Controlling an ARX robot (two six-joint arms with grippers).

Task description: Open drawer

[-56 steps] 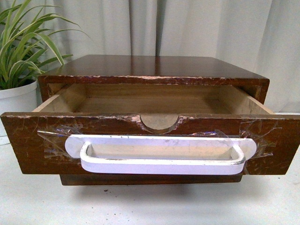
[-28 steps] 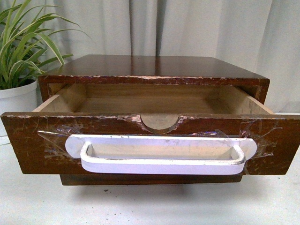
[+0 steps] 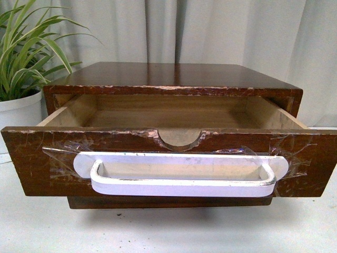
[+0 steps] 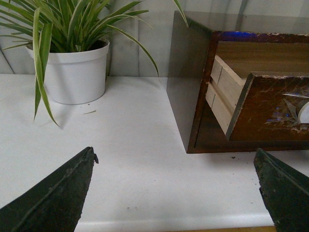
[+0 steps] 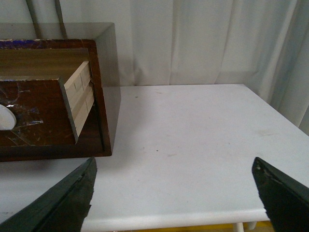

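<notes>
The dark brown drawer (image 3: 31, 158) stands pulled far out of its cabinet (image 3: 174, 74) and is empty inside. Its front has a half-round notch (image 3: 179, 136) and a wide white handle (image 3: 181, 174) held by clear tape. Neither arm shows in the front view. My left gripper (image 4: 176, 166) is open and empty over the white table, short of the cabinet's left side; the drawer (image 4: 270, 111) shows there. My right gripper (image 5: 174, 171) is open and empty over the table, off the cabinet's right side; the drawer (image 5: 34, 113) shows there too.
A spider plant in a white pot (image 3: 18, 113) stands left of the cabinet, also in the left wrist view (image 4: 77, 72). Grey curtains hang behind. The white table (image 5: 193, 130) ends at a front edge near both grippers and a right edge.
</notes>
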